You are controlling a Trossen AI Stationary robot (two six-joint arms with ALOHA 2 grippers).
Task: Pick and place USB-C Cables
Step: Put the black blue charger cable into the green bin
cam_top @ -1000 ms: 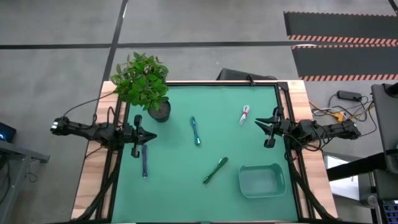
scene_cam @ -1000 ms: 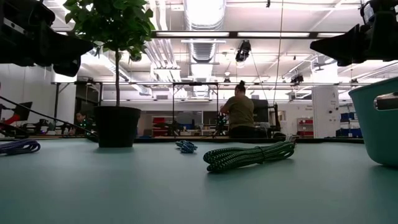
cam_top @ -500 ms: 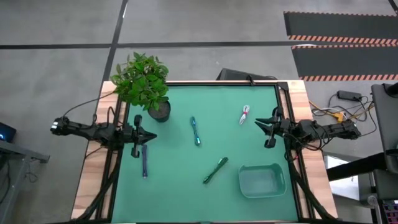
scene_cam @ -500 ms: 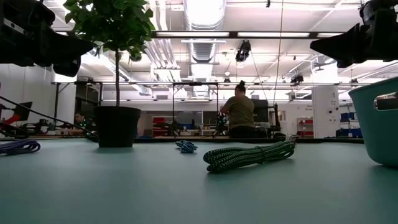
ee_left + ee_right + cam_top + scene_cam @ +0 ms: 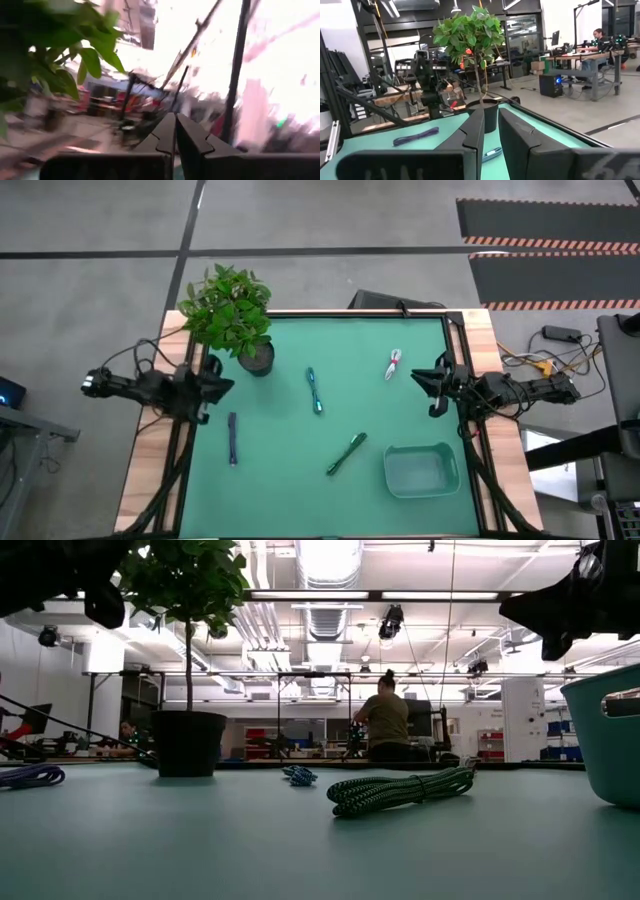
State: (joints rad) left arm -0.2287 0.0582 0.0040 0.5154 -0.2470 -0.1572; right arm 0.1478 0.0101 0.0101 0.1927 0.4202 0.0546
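USB-C Cables lie loose on the green table point(image 5: 400, 420), none held. Starting at the left gripper point(image 5: 222, 386), which hangs over the table's left edge with its fingers point(image 5: 167, 131) pressed together and nothing between them: the dark blue-purple cable point(image 5: 232, 439) lies just in front of it and slightly toward the near edge, while the potted plant point(image 5: 230, 315) stands close on its far side, leaving little room that way. Farther out toward the middle lies the teal-blue cable point(image 5: 314, 391), with bare mat around it. The right gripper point(image 5: 422, 379) hovers at the right edge, its fingers point(image 5: 475, 129) a narrow gap apart and empty. The white-and-red cable point(image 5: 393, 364) lies just beyond its tips toward the far edge. The teal bin point(image 5: 422, 470) sits near the right arm on the near side, close to the table's front corner. Between the bin and the middle lies the green cable point(image 5: 346, 453), set diagonally with open mat on both sides. In the low view a person point(image 5: 386, 720) stands in the room behind the table.
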